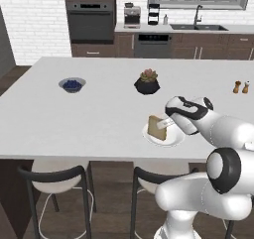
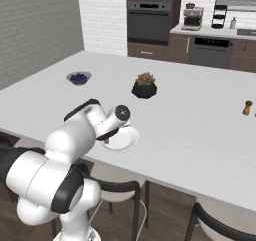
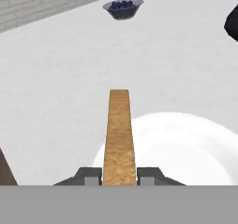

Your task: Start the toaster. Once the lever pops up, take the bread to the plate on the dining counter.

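Berry bowl far ahead of gripper, dark plant pot ahead to its right; nothing between. Gripper pinches bread edge-on between 2 fingers: tan slice, brown crust, upright over the near-left rim of white plate on dining counter.

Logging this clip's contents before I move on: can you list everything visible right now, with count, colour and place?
dining counter: one, pale grey-white, fills the foreground.
plate: one, white, near the counter's front edge.
bread: one slice, tan with brown crust, held on edge over the plate.
berry bowl: one, grey with blue berries, counter's left side.
potted succulent: one, black pot, mid-counter.
shakers: two, brown, counter's right side.
stools: two, dark frames with pale seats, under the front edge.
wall oven: one, dark, back wall.
coffee machine: one, silver, back counter.
sink faucet: one, dark, under the window.
gripper: one, dark fingers, closed on the bread.
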